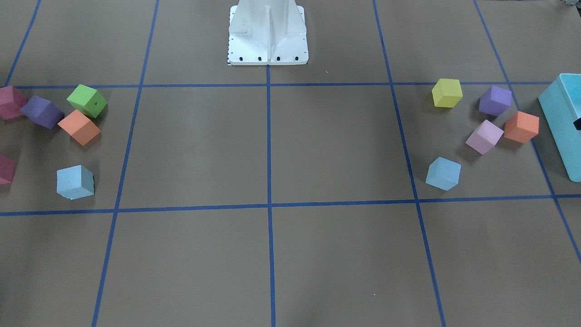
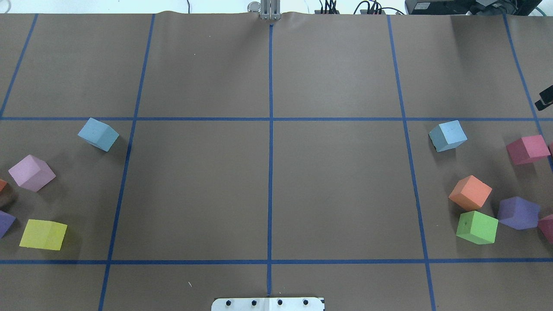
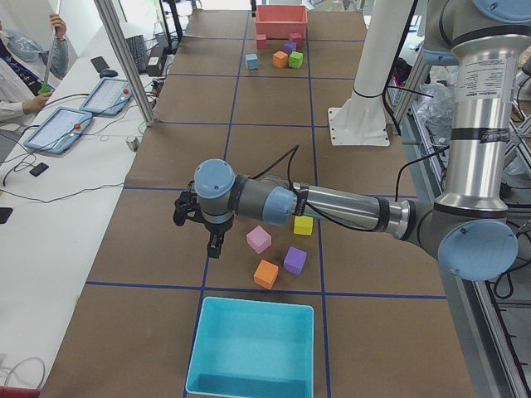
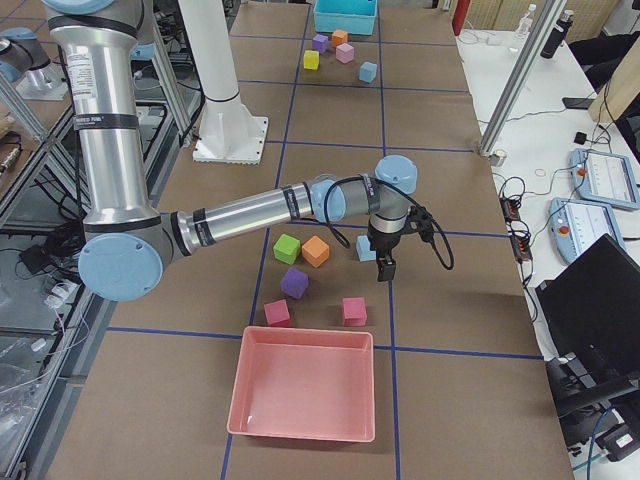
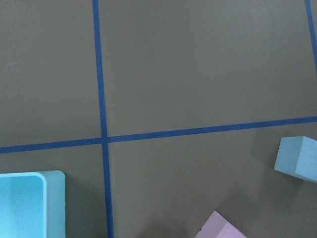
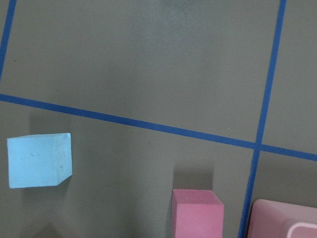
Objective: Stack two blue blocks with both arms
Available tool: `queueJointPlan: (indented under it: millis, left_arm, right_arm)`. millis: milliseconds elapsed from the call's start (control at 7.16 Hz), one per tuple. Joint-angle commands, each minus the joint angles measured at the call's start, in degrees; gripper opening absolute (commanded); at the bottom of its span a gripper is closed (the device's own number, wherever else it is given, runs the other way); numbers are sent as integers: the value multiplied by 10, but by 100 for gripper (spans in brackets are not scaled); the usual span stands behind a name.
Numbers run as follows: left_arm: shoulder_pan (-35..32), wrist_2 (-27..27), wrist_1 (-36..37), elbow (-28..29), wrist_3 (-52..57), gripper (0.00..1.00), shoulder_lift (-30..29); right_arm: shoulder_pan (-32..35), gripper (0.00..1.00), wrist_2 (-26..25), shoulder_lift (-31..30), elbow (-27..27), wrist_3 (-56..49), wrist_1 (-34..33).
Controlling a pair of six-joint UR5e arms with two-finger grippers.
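Two pale blue blocks lie on the brown table, one on each side (image 2: 98,134) (image 2: 448,136); the front view shows both (image 1: 443,173) (image 1: 75,182). The left wrist view has one at its right edge (image 5: 297,158). The right wrist view has the other at its left (image 6: 39,160). My left gripper (image 3: 214,245) hangs above the table between the turquoise bin and the cubes, and its arm hides the near blue block. My right gripper (image 4: 385,268) hangs just beside the other blue block (image 4: 365,250). I cannot tell whether either gripper is open or shut.
A turquoise bin (image 3: 249,348) stands at the left end and a pink bin (image 4: 300,395) at the right end. Pink, purple and orange cubes (image 2: 477,227) cluster near each blue block, with a yellow one on the turquoise bin's side and a green one on the pink bin's side. The white pedestal (image 1: 268,41) stands at the robot's side.
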Motion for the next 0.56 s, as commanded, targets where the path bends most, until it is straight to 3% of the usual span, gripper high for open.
queueJointPlan:
  millis: [0, 279, 419]
  left_arm:
    - [49, 1, 0, 1, -67, 99, -45]
    - [120, 9, -2, 6, -103, 98, -88]
    - [147, 11, -3, 12, -107, 97, -97]
  right_arm:
    - [-45, 100, -9, 30, 4, 1, 0]
    - [-79, 100, 14, 31, 10, 97, 4]
    - [-96, 100, 12, 30, 7, 139, 44]
